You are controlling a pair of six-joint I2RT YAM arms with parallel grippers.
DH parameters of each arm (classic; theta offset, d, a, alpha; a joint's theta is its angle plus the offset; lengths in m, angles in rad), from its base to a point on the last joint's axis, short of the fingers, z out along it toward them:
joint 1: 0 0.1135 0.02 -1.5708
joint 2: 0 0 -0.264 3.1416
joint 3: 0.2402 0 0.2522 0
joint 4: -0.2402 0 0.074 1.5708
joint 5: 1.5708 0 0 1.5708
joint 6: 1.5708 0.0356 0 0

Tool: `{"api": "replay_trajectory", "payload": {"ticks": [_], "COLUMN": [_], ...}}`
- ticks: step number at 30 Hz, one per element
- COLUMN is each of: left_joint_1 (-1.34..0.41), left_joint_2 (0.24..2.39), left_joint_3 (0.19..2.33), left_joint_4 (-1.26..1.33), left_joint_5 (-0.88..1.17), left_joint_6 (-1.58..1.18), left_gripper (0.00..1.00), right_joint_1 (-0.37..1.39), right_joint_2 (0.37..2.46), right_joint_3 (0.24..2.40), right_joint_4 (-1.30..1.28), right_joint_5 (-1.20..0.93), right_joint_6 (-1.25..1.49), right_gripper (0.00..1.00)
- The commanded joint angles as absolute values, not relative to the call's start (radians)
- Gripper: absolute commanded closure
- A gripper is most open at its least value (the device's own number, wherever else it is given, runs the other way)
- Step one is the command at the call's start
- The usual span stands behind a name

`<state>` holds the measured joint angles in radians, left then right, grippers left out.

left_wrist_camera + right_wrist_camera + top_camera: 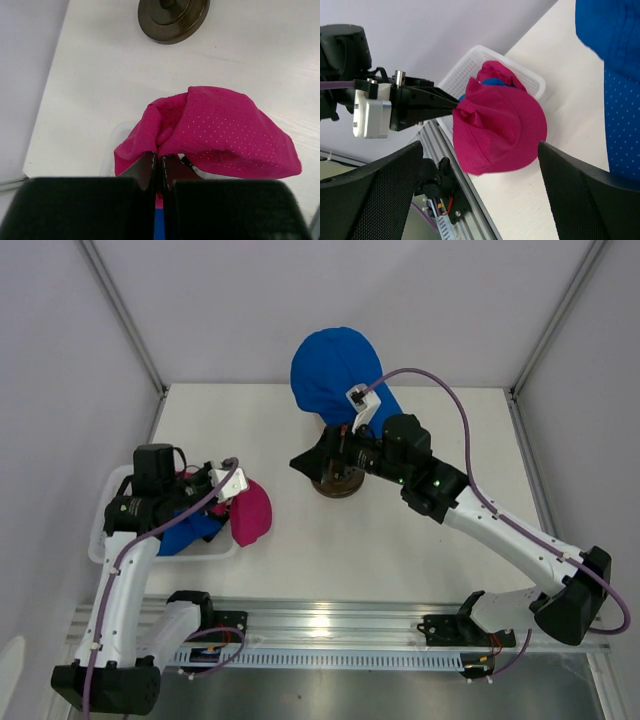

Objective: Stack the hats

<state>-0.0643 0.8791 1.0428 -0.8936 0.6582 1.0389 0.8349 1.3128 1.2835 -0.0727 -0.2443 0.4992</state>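
Left gripper clenched on a bunched fold of the pink hat; hat hangs just right of the basket, over the table, well left of the stand; right gripper spread wide, holding nothing, near the stand; blue hat sits on the head at the far middle; more blue fabric in the basket.

Risks: thin pinch could slip and drop the hat; crumpled crown may land folded on the blue one; right arm sits close, could bump the stand.

Pink hat's long axis runs roughly near-far, rounded end toward near; brim not clearly told.
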Motion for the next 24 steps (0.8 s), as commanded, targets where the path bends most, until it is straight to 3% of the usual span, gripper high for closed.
{"api": "replay_trajectory", "payload": {"ticks": [1, 11, 17, 21, 24], "left_joint_1": [0.027, 0.049, 0.098, 0.110, 0.133], "left_joint_2": [0.850, 0.868, 0.807, 0.815, 0.845], "left_joint_3": [1.023, 0.902, 0.819, 0.814, 0.850], "left_joint_4": [-0.909, -0.732, -0.621, -0.681, -0.722], "left_joint_5": [0.848, 0.672, 0.528, 0.460, 0.521], "left_joint_6": [1.322, 1.148, 1.091, 1.195, 1.248], "left_gripper": [0.99, 0.99, 0.84, 0.99, 0.99], "right_joint_1": [0.839, 0.910, 0.920, 0.927, 0.927], "right_joint_2": [1.308, 1.338, 1.422, 1.500, 1.569], "right_joint_3": [1.241, 1.158, 1.176, 1.245, 1.279], "right_joint_4": [-0.043, -0.017, 0.032, 0.005, 0.003], "right_joint_5": [-0.274, -0.265, -0.304, -0.328, -0.318], "right_joint_6": [0.465, 0.446, 0.440, 0.426, 0.437], "right_gripper": [0.00, 0.01, 0.00, 0.00, 0.00]}}
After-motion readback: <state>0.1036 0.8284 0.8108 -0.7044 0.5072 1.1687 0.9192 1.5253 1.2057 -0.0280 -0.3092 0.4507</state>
